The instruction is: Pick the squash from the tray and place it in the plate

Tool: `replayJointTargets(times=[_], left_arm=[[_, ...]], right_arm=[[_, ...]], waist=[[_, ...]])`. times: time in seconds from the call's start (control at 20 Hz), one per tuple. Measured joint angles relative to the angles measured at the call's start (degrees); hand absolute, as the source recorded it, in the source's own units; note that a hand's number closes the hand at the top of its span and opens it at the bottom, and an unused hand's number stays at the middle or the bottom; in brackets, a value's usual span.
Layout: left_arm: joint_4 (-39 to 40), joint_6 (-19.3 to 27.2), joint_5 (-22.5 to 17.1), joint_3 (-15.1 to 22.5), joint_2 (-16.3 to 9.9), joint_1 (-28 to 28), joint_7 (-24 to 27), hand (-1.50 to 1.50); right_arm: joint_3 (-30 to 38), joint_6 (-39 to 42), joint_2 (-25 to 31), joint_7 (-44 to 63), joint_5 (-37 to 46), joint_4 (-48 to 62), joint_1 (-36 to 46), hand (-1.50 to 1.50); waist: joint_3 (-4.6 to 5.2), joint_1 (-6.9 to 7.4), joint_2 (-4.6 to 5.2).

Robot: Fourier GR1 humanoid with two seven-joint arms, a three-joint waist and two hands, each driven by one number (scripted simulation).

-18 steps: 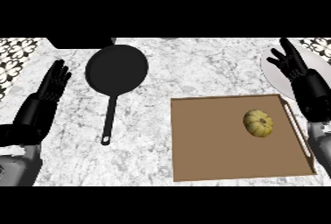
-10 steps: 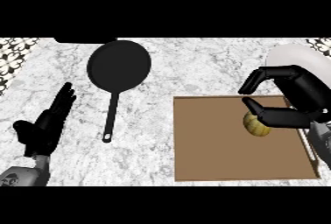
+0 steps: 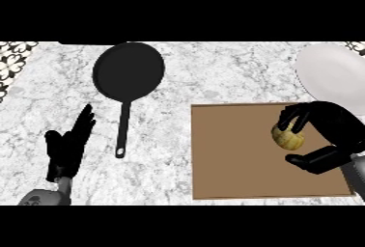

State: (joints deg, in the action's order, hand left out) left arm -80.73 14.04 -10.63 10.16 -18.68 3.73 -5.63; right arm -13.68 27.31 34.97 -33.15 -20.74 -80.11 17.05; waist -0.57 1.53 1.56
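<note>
A small yellow-tan squash (image 3: 287, 139) lies on the brown tray (image 3: 235, 154) near its right side. My right hand (image 3: 335, 130) is curled round it, fingers over its top and thumb below it. The white plate (image 3: 333, 75) sits at the far right, just beyond the tray's back edge. My left hand (image 3: 68, 147) stands open with fingers up at the lower left, away from all of these.
A black frying pan (image 3: 128, 70) lies on the marble counter at the back left, its handle (image 3: 122, 130) pointing toward me, close to my left hand. A patterned tile strip (image 3: 14, 58) runs along the left edge.
My right hand came down from the right edge onto the tray and put its fingers and thumb round the squash. My left hand now sits lower.
</note>
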Motion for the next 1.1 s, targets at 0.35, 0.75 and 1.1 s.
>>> replayJointTargets(times=[0.35, 0.75, 1.1], left_arm=[[-0.1, 1.8, 1.6, 1.5, 1.4, 1.0, -3.0, 0.00], [-0.9, 3.6, 3.5, 2.7, 2.8, 1.2, -5.0, 0.00], [0.0, 3.3, 3.8, 2.2, 3.2, 0.9, -4.5, 0.00]], right_arm=[[-2.1, 2.8, 7.4, -9.5, 10.1, 5.7, 2.1, -1.50], [-5.8, -6.0, 14.8, -17.9, 26.4, 9.4, 8.5, -1.50], [-13.5, -7.1, 18.7, -18.6, 37.3, 11.6, 14.0, -1.50]], waist=[[0.13, 0.56, -0.58], [0.38, 0.44, -1.02], [0.52, 0.31, -1.14]])
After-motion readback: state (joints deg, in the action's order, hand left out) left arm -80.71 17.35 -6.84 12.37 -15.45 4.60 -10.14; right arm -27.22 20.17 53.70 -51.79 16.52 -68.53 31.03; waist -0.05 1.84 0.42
